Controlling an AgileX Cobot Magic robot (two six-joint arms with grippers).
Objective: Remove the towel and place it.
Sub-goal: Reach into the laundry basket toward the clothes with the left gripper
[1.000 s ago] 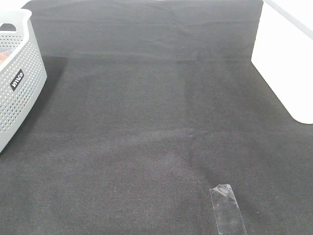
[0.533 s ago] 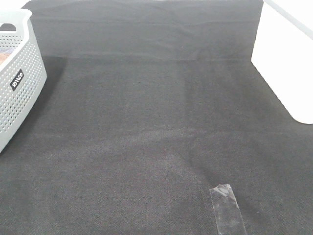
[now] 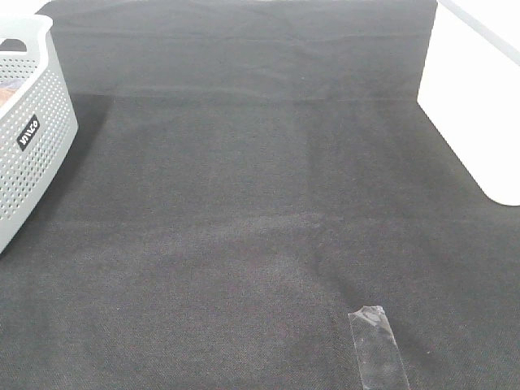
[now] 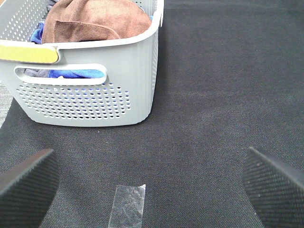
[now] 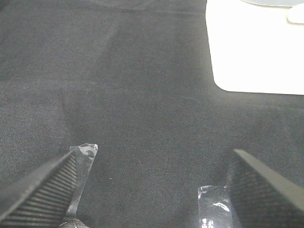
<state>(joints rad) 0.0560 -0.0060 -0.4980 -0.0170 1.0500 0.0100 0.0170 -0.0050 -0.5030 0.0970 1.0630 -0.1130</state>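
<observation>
The towel (image 4: 90,19), brown and plush, lies crumpled inside the grey basket (image 4: 95,95), on top of its other contents, and a blue cloth (image 4: 71,74) shows under it through the handle slot. The basket has perforated walls and a yellow strip (image 4: 28,53) on its rim. In the high view the basket (image 3: 32,154) stands at the left edge of the black fabric surface (image 3: 260,203), toward the far left corner, and it is partly cut off by the picture. The left gripper (image 4: 152,185) hangs above the surface, in front of the basket and apart from it. Its two fingers (image 4: 28,185) are spread wide and they hold nothing. A piece of clear tape (image 4: 127,206) is stuck on the fabric below it. The right gripper (image 5: 152,192) is also spread wide and empty, above the bare fabric. Another piece of clear tape (image 3: 378,345) lies near the near edge of the surface, toward the right. A white bin stands on the fabric at the right edge of the high view.
</observation>
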